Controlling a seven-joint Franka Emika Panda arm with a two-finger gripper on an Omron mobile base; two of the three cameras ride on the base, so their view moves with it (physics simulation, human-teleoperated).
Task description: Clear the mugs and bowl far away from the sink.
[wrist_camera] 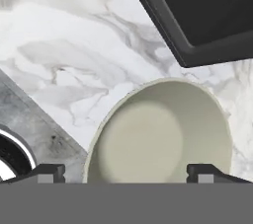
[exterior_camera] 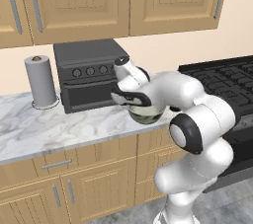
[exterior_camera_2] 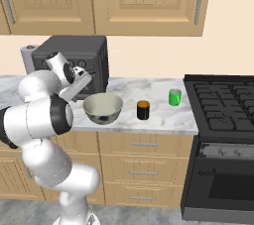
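Observation:
The pale cream-green bowl stands upright on the marble counter near its front edge. My gripper hovers over the bowl's left side, jaws open wide and holding nothing. In the hand view one fingertip is outside the rim and the other is over the bowl's inside. A black mug with an orange inside stands just right of the bowl. A green mug is farther right, near the stove. The sink is out of view.
A dark toaster oven sits behind the bowl against the wall. A paper towel roll stands to its left. The black stove borders the counter on the right. Wall cabinets hang overhead.

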